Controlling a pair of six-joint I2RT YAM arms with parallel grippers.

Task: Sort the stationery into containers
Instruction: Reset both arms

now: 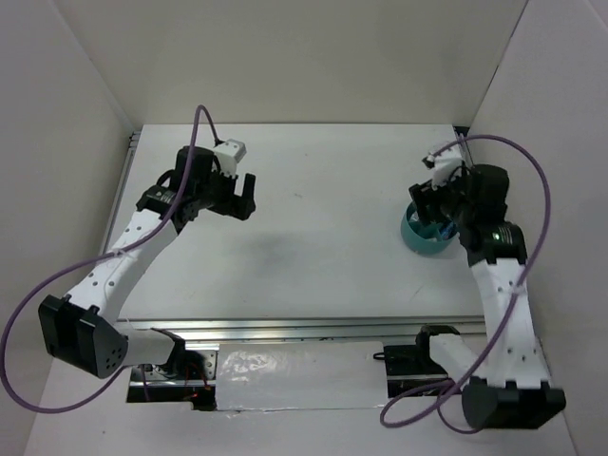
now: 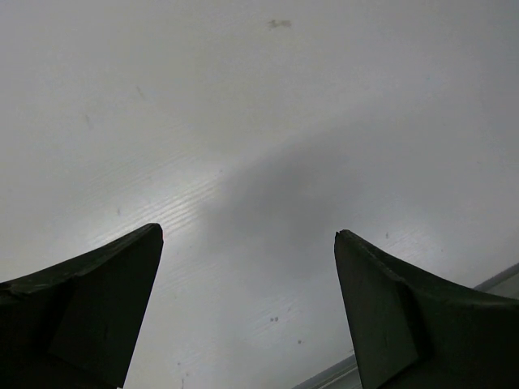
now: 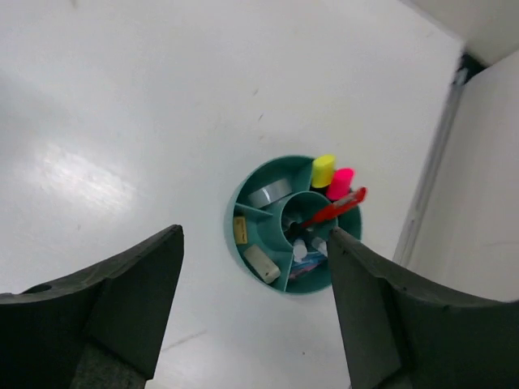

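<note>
1 teal cup [image 3: 276, 164] at right of table [image 1: 313, 237], holds 2 highlighters [image 3: 323, 170], 1 red pen [image 3: 336, 207], 2 erasers [image 3: 262, 264], 1 tape ring [image 3: 272, 193], right gripper [image 3: 253, 233] spread empty above it, left gripper [image 2: 247, 231] wide apart, empty

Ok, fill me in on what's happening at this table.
Two robot arms are sorting stationery into a divided teal cup. The right gripper hangs open above the cup, holding nothing. Already inside the cup are a yellow-capped highlighter, a pink-capped highlighter, a red pen and a tan eraser. The left gripper is open and empty over the table, away from the cup.
</note>
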